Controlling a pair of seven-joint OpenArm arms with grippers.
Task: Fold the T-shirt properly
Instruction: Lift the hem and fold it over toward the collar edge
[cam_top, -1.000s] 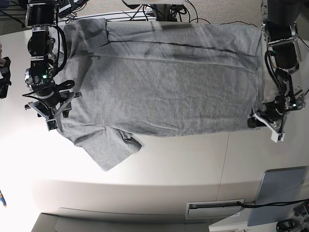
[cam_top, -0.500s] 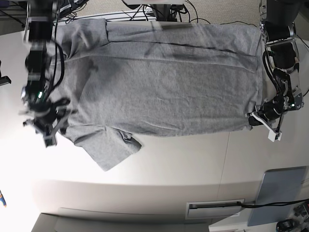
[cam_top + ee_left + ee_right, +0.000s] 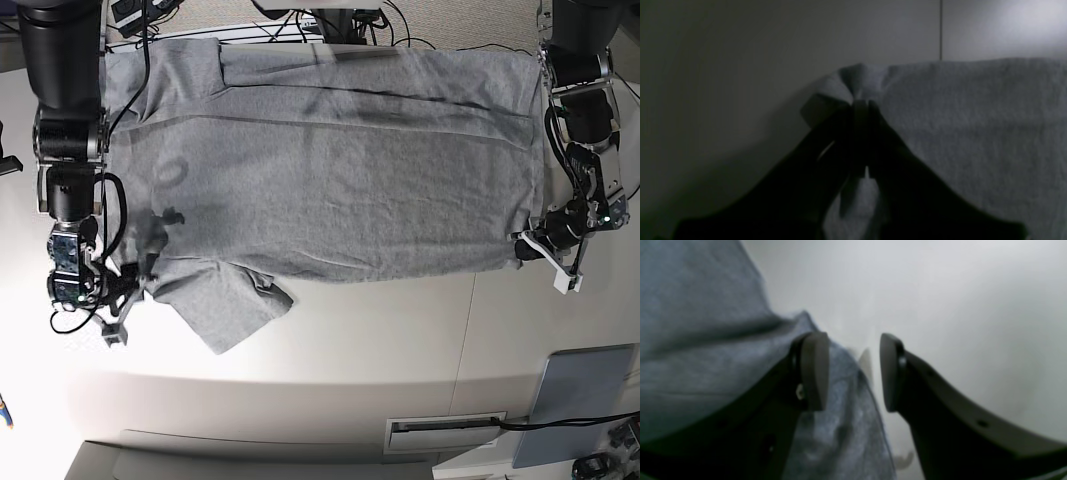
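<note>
My left fingers point(image 3: 870, 113) are pinching a bunched corner of the T-shirt point(image 3: 340, 170). My right fingers point(image 3: 813, 370) are gaping, straddling the sleeve's edge on the table point(image 3: 350, 330), grasping nothing. Their tips are blurring out.

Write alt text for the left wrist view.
The left pincer is shut on a bunched corner of the grey T-shirt, dark fingers meeting at the fabric edge. Beyond lies the pale table, dimly lit.

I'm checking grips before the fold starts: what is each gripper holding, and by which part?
The left gripper pinches the T-shirt at a bottom hem corner. The right gripper is open, holding nothing.
</note>
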